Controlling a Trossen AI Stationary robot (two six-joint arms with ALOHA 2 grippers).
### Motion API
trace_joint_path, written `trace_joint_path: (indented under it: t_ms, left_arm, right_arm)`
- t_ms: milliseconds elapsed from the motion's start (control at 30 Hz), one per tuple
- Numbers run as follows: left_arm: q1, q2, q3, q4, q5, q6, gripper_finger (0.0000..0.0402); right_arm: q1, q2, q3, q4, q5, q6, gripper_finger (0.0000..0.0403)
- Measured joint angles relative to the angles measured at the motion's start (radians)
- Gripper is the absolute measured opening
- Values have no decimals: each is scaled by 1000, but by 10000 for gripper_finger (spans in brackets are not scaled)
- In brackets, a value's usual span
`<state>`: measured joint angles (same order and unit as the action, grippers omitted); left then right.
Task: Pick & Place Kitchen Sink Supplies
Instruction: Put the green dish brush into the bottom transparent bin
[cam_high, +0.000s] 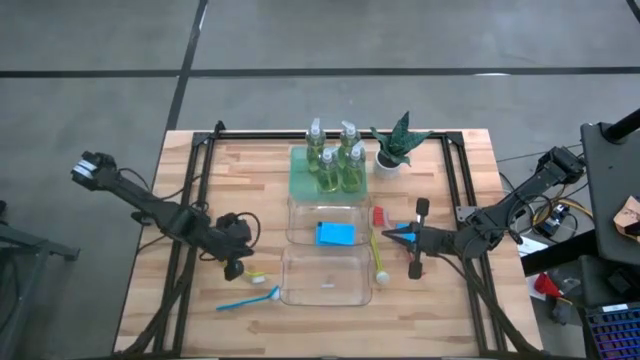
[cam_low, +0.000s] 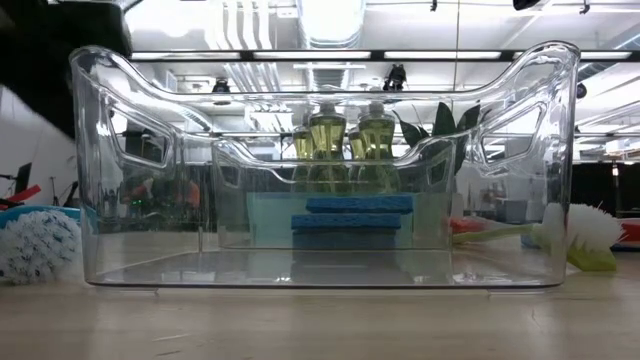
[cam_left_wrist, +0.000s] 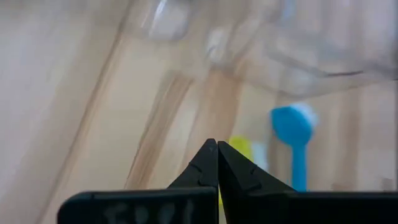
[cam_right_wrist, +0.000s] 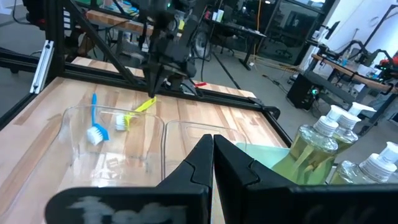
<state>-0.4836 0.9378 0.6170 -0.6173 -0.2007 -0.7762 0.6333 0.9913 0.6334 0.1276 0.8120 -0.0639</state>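
Note:
Several pump bottles stand on a green tray. Blue sponges lie in the far clear bin. A blue brush lies left of the near bin. A red brush and a yellow brush lie to the bins' right. My left gripper is shut above a second, short yellow brush left of the near bin. My right gripper hovers shut right of the far bin; nothing shows between its fingers. My left gripper holds nothing between the two fingers, which slant down at the short yellow brush from the table's left. The handle lies flat on the table. The white bristle head rests on the table.
A small potted plant stands right of the tray. A black frame runs round the work area. The near bin holds nothing. Bare wood lies at the table's near edge and far left corner.

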Motion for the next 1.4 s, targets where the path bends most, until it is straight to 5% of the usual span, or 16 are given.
trace_joint_path:
  t_ms: [333,833,1000,1400]
  left_arm:
    - [-8,105,0,-36,107,-143,11]
    - [-10,232,-34,-45,135,-36,157]
    - [-10,260,-57,-47,227,-40,162]
    - [-10,259,-51,-46,251,-36,156]
  right_arm:
    - [-3,0,0,2,0,-7,8]
    - [-4,0,0,5,0,-12,8]
    - [-4,0,0,5,0,-10,8]
    - [-4,0,0,5,0,-3,8]
